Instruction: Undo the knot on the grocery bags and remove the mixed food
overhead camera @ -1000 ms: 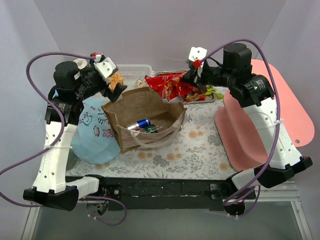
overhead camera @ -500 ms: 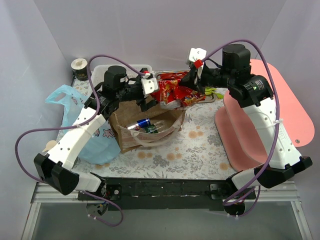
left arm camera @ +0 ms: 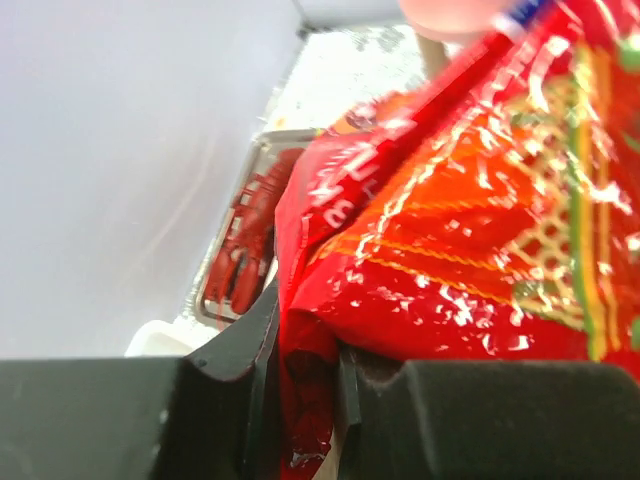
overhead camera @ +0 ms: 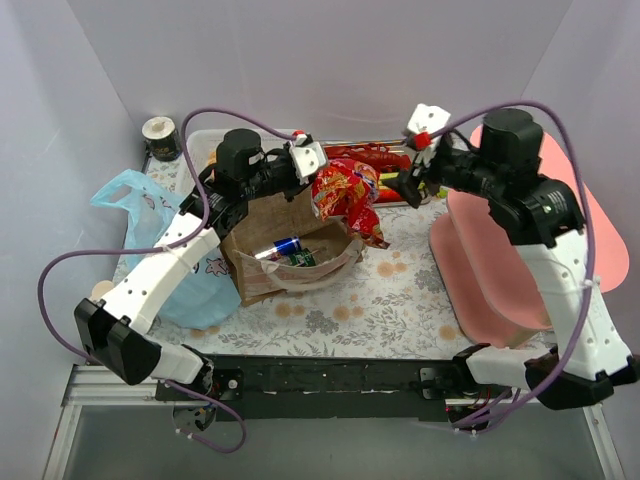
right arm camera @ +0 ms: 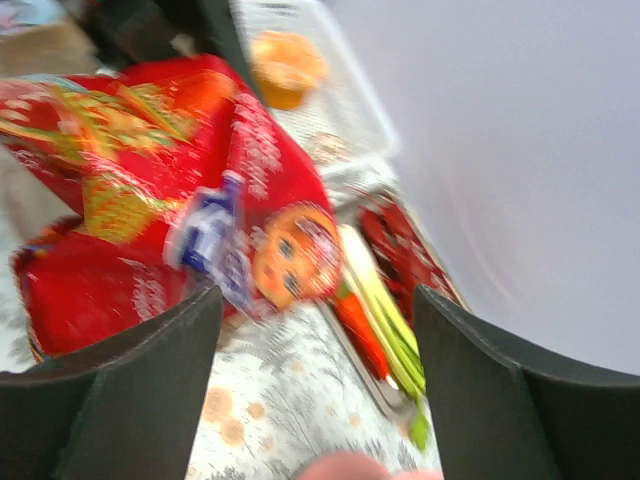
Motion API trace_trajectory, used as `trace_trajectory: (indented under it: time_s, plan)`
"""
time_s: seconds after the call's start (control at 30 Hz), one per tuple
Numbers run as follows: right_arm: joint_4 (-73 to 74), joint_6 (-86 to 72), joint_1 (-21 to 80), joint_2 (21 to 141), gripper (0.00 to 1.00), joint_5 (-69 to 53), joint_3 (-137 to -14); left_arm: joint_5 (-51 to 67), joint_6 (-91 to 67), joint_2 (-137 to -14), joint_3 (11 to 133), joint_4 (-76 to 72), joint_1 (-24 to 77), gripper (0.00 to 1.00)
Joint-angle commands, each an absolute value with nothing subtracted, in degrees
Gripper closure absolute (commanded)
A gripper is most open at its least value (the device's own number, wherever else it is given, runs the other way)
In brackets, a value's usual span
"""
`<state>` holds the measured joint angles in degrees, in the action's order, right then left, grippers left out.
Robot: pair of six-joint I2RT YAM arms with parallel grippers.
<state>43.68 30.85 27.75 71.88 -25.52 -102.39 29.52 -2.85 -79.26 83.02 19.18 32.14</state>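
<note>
Left gripper [left arm camera: 308, 385] is pinching the shiny red crinkled foil snack packet [left arm camera: 450, 220] by one edge, with the rest sticking out ahead of its fingers. Right gripper [right arm camera: 315, 310] is hanging spread wide, packet just ahead of it.

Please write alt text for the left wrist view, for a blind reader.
The left end effector is shut on a shiny red snack packet that fills most of the picture. Behind it, a red toy lobster lies in a metal tray.

Left arm: has swung from the light-blue plastic bag [overhead camera: 150, 215]; left fingers [left arm camera: 230, 390] now pinch the shiny red snack packet [overhead camera: 345, 195].
Packet: raised over the brown paper bag [overhead camera: 260, 270].
Right fingers [right arm camera: 140, 390]: drawn back rightward.
</note>
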Motion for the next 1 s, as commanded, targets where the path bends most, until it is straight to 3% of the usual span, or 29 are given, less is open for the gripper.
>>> trace_trajectory:
  time_s: [0.0, 0.13, 0.27, 0.4, 0.43, 0.63, 0.73, 0.97]
  plan:
    - [32.6, 28.0, 24.0, 64.5, 0.11, -7.7, -100.5, 21.5, -12.0, -80.1, 89.9, -1.4, 32.3, 1.00]
    - [26.4, 28.8, 22.0, 62.4, 0.09, 2.8, -100.2, 20.5, -15.4, -87.9, 104.1, -4.7, 33.8, 1.00]
    - [23.1, 31.5, 20.1, 63.7, 0.09, 5.1, -102.9, 24.5, -9.8, -93.6, 111.7, -7.2, 41.1, 1.00]
    - [20.5, 34.4, 20.0, 64.9, 0.09, 6.5, -105.6, 28.3, -1.4, -86.4, 97.7, -8.7, 47.4, 1.00]
    - [20.2, 35.2, 20.0, 65.5, 0.09, 7.3, -106.9, 28.4, -1.2, -84.1, 89.6, -9.7, 47.8, 1.00]
    - [20.7, 37.8, 19.3, 65.2, 0.09, 8.3, -109.3, 32.1, -0.3, -68.0, 71.4, -10.3, 49.0, 1.00]
    - [19.0, 38.2, 19.1, 63.1, 0.09, 8.3, -106.4, 37.8, 2.5, -67.3, 65.9, -9.8, 49.6, 1.00]
    - [15.0, 37.0, 17.8, 60.2, 0.09, 6.5, -99.2, 42.6, 11.4, -78.7, 65.7, -9.7, 53.5, 1.00]
